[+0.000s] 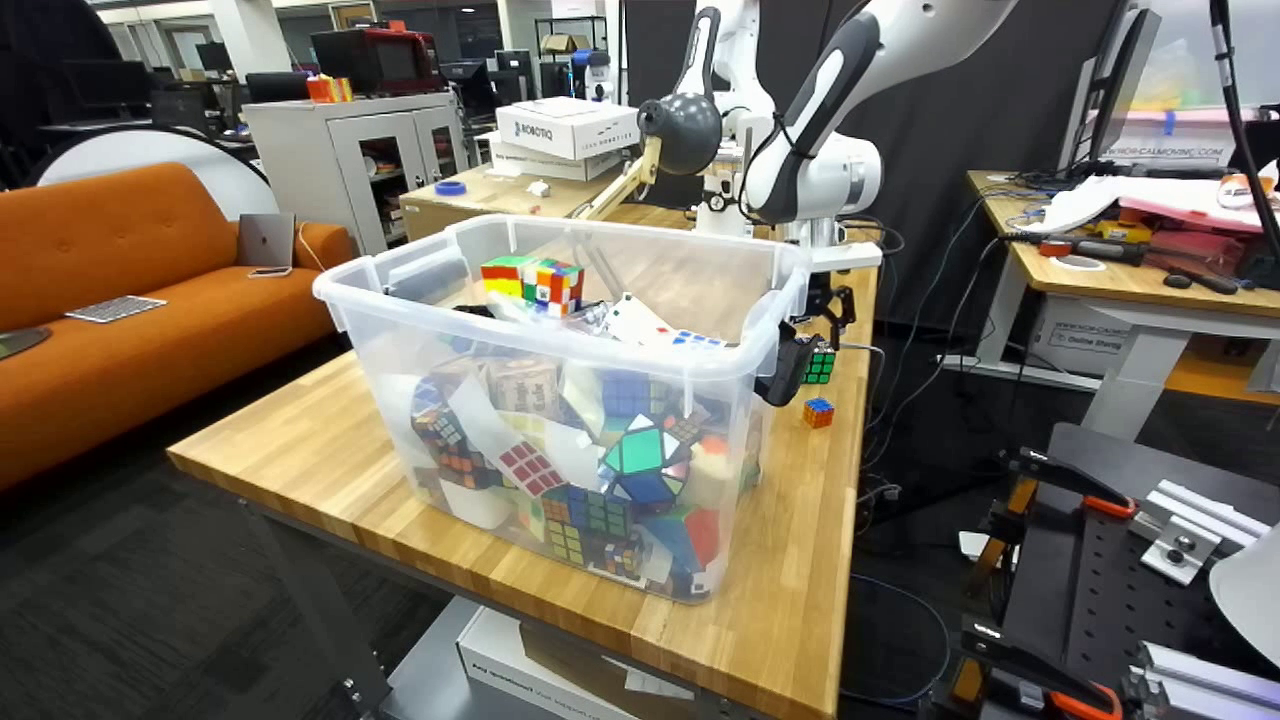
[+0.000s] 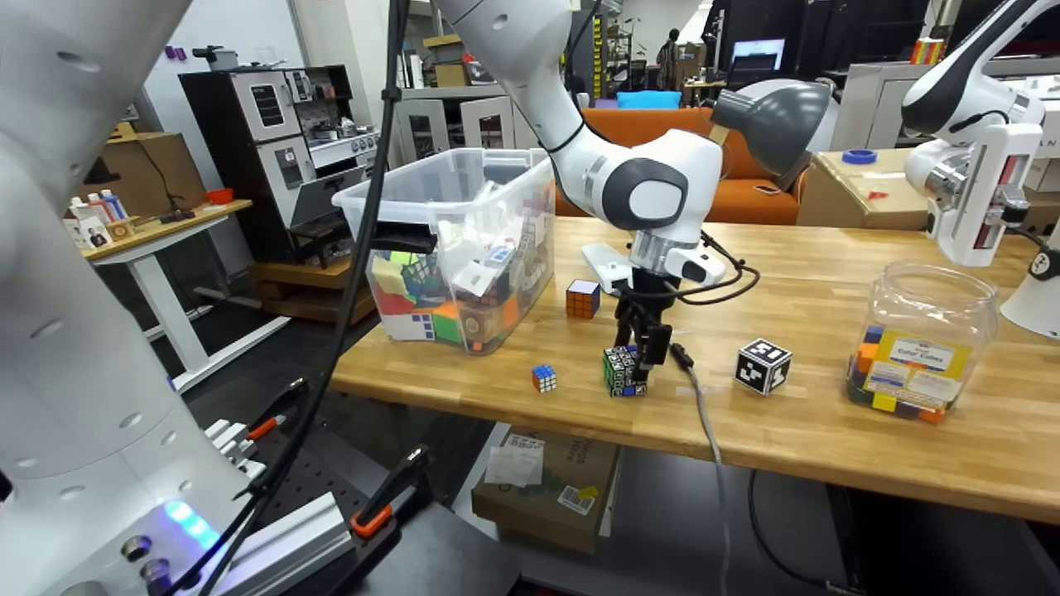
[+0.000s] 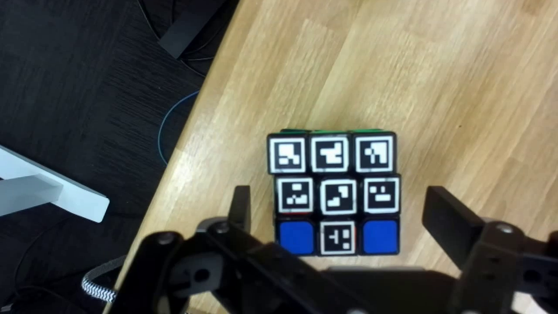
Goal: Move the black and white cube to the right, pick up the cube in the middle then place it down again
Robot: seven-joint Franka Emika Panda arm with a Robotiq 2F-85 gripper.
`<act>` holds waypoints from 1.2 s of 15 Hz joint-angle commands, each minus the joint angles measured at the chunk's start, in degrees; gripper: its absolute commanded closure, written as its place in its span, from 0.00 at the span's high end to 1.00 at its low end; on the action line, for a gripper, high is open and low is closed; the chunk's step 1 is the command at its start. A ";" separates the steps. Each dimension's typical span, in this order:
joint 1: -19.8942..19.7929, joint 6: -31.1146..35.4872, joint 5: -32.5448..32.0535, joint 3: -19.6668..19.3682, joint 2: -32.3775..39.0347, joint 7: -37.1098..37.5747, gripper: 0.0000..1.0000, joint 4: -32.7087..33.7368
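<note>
Blue-cornered middle cube (image 3: 338, 196) | between tool (image 3: 338, 213) jaws, spread | black-white cube (image 2: 763, 366) well apart

Legible from my place are "ROBOTIQ" on a white box (image 1: 572, 130), "Color Cubes" on a clear jar (image 2: 929, 303)'s label (image 2: 921, 368), "Any questions?" on a carton (image 1: 500, 655) beneath the table (image 1: 795, 560), and "NOR-CALMOVING.COM" on a box (image 1: 1165, 150) near the side desk (image 1: 1140, 287).
</note>
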 commanded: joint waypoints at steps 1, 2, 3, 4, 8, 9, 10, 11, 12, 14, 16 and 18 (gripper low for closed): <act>0.08 -1.09 -1.39 0.01 1.53 -0.75 0.97 2.34; 0.12 -1.19 -1.64 -0.02 1.79 -0.78 0.89 2.68; 0.12 -1.31 -1.88 -0.02 2.03 -0.84 0.81 3.00; 0.06 -1.39 -2.04 0.01 2.32 -0.90 0.69 3.37; -0.18 -1.04 -1.87 0.17 2.65 -0.98 0.41 3.99; -0.18 -1.08 -1.91 0.15 2.70 -0.98 0.37 4.08; -0.16 -1.10 -1.94 0.13 2.75 -0.96 0.37 4.15; -0.16 -1.19 -1.97 0.11 2.81 -0.94 0.37 4.23; -0.14 -1.25 -2.00 0.08 2.89 -0.90 0.37 4.33; 0.00 -1.10 -2.19 -0.08 2.96 -0.75 0.37 4.38; -0.05 -1.09 -2.19 -0.08 2.84 -0.81 0.37 4.35; -0.05 -1.18 -2.07 -0.24 2.46 -0.44 0.37 4.39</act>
